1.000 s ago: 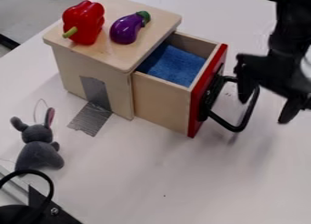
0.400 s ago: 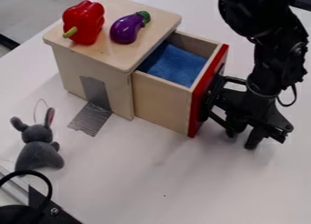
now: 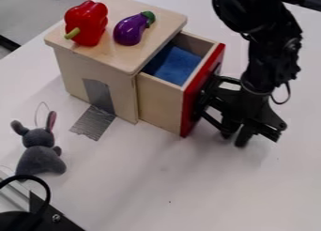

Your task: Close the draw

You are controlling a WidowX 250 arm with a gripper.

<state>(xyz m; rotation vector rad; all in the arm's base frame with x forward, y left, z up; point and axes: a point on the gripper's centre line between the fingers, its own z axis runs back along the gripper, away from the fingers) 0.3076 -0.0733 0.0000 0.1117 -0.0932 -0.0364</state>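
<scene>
The wooden drawer (image 3: pixel 160 99) stands partly pulled out of its box (image 3: pixel 94 70), a blue lining (image 3: pixel 172 65) inside it. Its red front (image 3: pixel 199 91) carries a black handle (image 3: pixel 219 80). Just right of that front, my gripper (image 3: pixel 234 136) hangs low over the table, fingers pointing down, a narrow gap between the tips. Its body overlaps the handle in the view, hiding part of it; whether they touch, I cannot tell.
A red toy pepper (image 3: pixel 87 23) and a purple toy eggplant (image 3: pixel 132 29) lie on the box top. Grey tape (image 3: pixel 94 122) runs from the box to the table. A grey plush toy (image 3: pixel 40 152) sits left, above a black object (image 3: pixel 25 218) in the corner.
My gripper has come left and down to the drawer front, its fingers closer together than at first. Between the last two frames the drawer has slid somewhat further into the box.
</scene>
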